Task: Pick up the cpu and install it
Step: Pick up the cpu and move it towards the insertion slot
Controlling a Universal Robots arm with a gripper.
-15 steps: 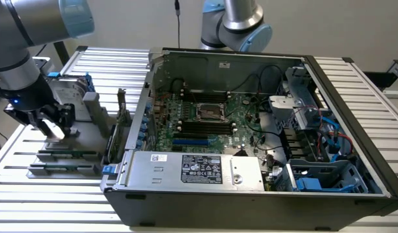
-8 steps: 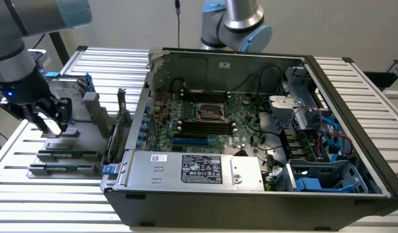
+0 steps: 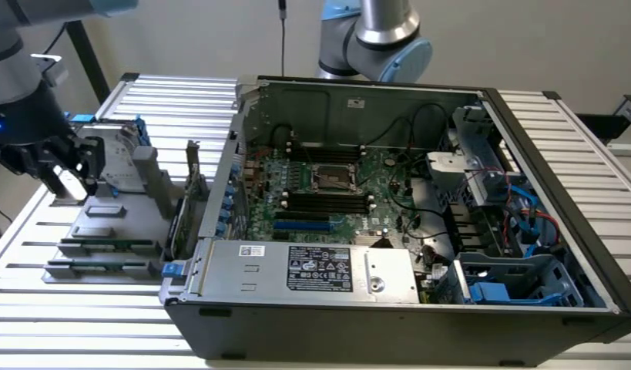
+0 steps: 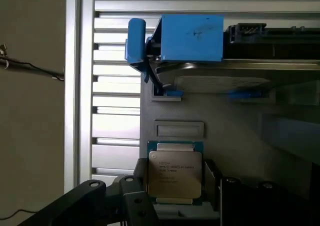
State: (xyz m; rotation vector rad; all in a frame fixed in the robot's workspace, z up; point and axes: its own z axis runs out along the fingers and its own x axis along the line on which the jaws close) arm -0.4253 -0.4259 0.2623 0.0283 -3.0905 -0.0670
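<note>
The cpu (image 4: pixel 175 176), a small flat square chip with a silvery printed top and a thin green edge, sits between the two dark fingers of my gripper (image 4: pixel 175 186), which press against its opposite sides. In the exterior view my gripper (image 3: pixel 66 177) hangs a little above the grey parts fixture (image 3: pixel 130 223) at that view's left. An empty rectangular recess (image 4: pixel 180 129) in the fixture shows just beyond the chip. The open computer case (image 3: pixel 562 154) lies to the exterior view's right, its motherboard socket (image 3: pixel 330 177) uncovered.
A silver hard drive in a blue frame (image 4: pixel 192 36) stands at the fixture's far end. Long memory sticks (image 3: pixel 105 247) lie in the fixture's near slots. A second arm (image 3: pixel 382 38) stands behind the case. The case's upright wall (image 3: pixel 228 177) separates fixture and motherboard.
</note>
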